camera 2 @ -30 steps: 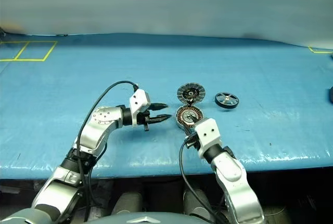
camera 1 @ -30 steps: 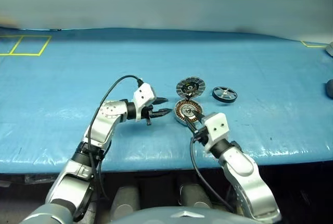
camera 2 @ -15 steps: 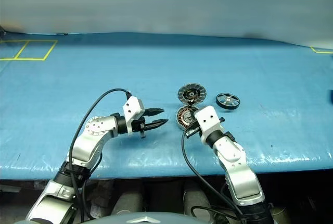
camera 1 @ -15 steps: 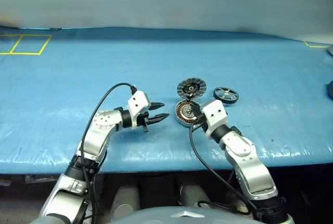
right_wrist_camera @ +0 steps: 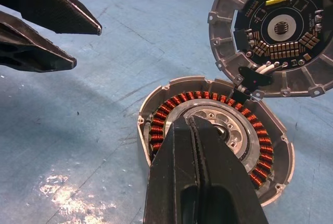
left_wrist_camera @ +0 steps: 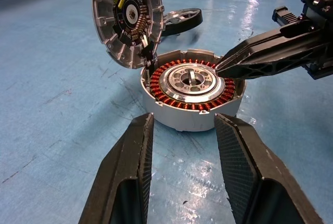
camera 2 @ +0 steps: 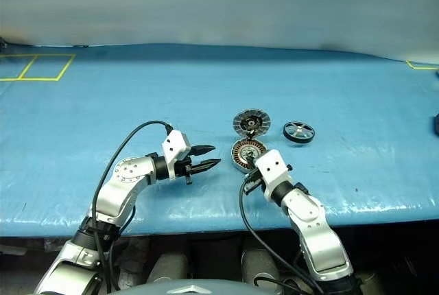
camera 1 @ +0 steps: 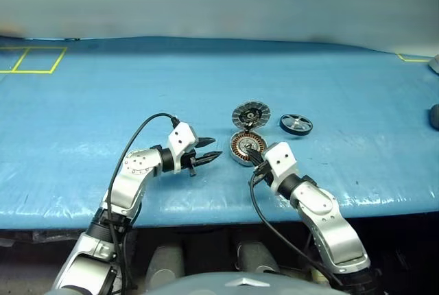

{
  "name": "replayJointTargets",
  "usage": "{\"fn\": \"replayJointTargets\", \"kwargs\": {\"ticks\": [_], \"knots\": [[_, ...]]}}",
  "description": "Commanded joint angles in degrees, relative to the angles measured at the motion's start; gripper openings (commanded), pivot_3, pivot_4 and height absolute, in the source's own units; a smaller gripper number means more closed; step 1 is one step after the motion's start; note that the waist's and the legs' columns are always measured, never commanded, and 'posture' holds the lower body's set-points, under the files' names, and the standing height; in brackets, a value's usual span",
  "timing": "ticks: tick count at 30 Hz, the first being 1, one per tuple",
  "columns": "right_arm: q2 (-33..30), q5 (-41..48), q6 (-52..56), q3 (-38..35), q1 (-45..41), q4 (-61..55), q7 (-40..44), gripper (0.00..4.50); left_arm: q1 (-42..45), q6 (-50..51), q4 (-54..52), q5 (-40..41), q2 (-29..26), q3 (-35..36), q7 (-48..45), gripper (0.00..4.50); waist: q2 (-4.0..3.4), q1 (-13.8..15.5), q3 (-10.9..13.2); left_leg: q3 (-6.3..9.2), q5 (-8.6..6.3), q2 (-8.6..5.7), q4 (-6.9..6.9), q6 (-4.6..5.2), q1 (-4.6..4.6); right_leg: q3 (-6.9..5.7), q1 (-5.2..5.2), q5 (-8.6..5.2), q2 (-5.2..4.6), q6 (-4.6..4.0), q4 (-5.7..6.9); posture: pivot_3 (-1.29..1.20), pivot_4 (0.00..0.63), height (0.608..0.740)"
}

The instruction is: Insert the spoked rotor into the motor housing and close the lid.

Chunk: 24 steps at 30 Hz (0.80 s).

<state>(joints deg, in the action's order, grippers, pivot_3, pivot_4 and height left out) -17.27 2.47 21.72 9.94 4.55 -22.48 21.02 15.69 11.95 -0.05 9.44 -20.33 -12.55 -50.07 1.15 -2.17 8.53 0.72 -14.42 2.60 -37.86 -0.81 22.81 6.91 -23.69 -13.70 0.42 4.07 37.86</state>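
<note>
The motor housing [camera 1: 244, 148] stands on the blue table [camera 1: 103, 103], its copper windings [left_wrist_camera: 161, 86] ringing a pale core. Its lid [camera 1: 251, 114] stands tipped open at the housing's far side, joined by wires, circuit face showing [right_wrist_camera: 278, 28]. The spoked rotor [camera 1: 295, 125] lies apart, to the right of the lid. My right gripper [right_wrist_camera: 191, 122] is shut and holds nothing, its tips over the housing's windings at the near right. My left gripper [left_wrist_camera: 183, 120] is open, level, a short way left of the housing and pointing at it.
A yellow tape square [camera 1: 34, 60] marks the table's far left corner. A dark object [camera 1: 434, 116] sits at the right edge. The table's front edge runs just below both wrists. Black cables loop off each arm.
The left gripper has drawn back a little from the housing. The right wrist has shifted slightly while its tips stay over the housing.
</note>
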Motion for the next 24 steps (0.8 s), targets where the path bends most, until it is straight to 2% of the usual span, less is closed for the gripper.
{"fn": "replayJointTargets", "kwargs": {"ticks": [1, 16, 24], "knots": [[0.3, -1.2, -1.2, -0.7, -1.5, 1.6, -1.4, 0.02, 0.8, -0.9, -0.5, -0.1, 0.5, -0.9, 0.0, 1.98, 0.0, 0.0, 0.0, 0.0, 0.0, 0.0, 0.0, 0.0, 0.0, 0.0, 0.0, 0.01, 0.0, 0.01, -0.01, 0.0, 0.15, 0.74], [3.8, -0.8, -3.1, -0.4, -5.0, 5.1, -2.6, 0.02, -0.1, 4.1, -6.7, 1.1, 0.5, -2.2, 0.9, 1.98, -0.01, -0.1, 0.0, 0.0, 0.0, 0.01, 0.04, 0.0, 0.0, 0.0, -0.02, 0.03, 0.01, 0.04, 0.01, 0.0, 0.15, 0.74], [2.3, -2.3, -2.7, -0.6, -9.3, 11.1, -1.8, 0.02, -0.1, 5.7, -8.1, 0.9, 0.5, -2.2, 2.3, 1.98, -0.01, -0.1, 0.0, 0.0, 0.0, 0.0, 0.04, 0.0, 0.0, 0.0, -0.02, 0.04, 0.01, 0.03, 0.0, 0.0, 0.15, 0.74]]}}
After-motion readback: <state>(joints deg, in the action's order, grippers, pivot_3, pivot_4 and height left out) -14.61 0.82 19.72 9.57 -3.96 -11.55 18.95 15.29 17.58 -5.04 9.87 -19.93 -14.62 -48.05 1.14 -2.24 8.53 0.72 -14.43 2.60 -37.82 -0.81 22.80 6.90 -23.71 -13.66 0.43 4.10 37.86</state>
